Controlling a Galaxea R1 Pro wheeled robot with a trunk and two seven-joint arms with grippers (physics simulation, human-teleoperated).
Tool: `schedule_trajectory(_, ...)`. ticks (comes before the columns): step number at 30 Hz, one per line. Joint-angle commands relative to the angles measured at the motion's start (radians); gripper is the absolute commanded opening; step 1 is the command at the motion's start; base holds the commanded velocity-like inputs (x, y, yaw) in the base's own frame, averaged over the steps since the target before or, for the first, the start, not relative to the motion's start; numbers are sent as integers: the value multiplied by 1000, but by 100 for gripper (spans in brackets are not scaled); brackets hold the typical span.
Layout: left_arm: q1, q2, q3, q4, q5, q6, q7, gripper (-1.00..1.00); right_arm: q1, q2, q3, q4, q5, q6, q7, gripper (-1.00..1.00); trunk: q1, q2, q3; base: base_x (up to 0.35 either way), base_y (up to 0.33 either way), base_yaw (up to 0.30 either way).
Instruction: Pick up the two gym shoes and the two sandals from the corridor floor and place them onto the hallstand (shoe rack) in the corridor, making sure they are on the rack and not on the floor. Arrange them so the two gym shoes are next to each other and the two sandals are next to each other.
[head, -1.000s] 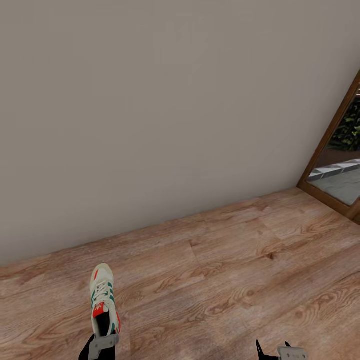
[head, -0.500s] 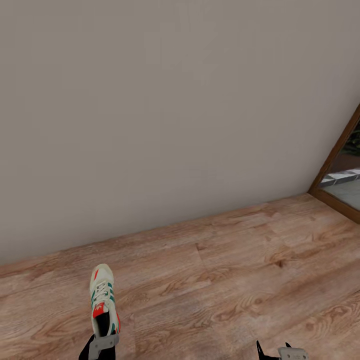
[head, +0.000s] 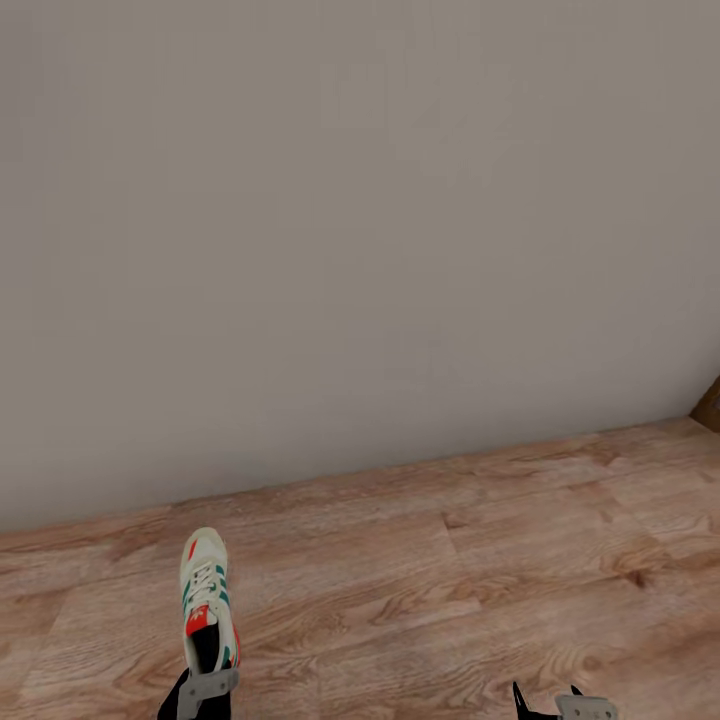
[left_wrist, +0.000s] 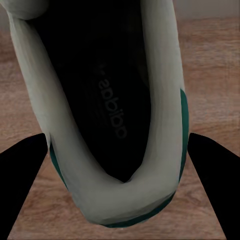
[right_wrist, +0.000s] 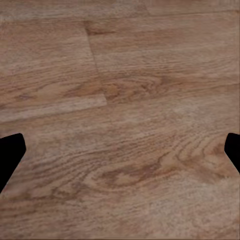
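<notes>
1. Currently the left gripper (head: 205, 690) holds one gym shoe (head: 206, 595) at the heel end, the toe pointing away from the robot toward the plain grey wall (head: 360, 230). The shoe seems to be lifted above the wooden floor (head: 480, 580) rather than resting on it, though the head view alone does not settle that.
2. Seen from the left wrist, the jaws are closed onto the shoe (left_wrist: 107, 125): one dark finger (left_wrist: 25, 170) sits on each side of the heel collar, with the dark insole and its printed lettering visible between them.
3. Over at the lower right of the head view, the right gripper (head: 548, 702) hangs above bare floor. Its wrist view shows the fingers (right_wrist: 10, 150) spread wide apart with only floor planks (right_wrist: 120, 120) between them, so it carries nothing.
4. Judging by its look, the shoe should be light, with a soft upper that gives under pressure and a firmer sole. The padded heel collar makes a sensible hold, since it is stiffer than the sides, but a long shoe held at one end could droop or swing.
5. Neither the rack nor the other footwear can be seen from this spot.
</notes>
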Motion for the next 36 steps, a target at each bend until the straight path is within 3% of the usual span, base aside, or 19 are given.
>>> schedule_trajectory(1,-1,-1,2,2,1,-3,0,-100,0,0,-2,0,0,-3,-1,100,0,0,0,184,282,215)
schedule_trajectory(14,-1,-1,2,8,-2,-3,0,-100,0,1,-2,3,0,-3,-1,100,0,0,13,97,99,225)
schedule_trajectory(36,-1,-2,2,9,-7,-3,0,-100,0,1,-2,3,-1,-3,-1,100,0,0,33,38,-48,228)
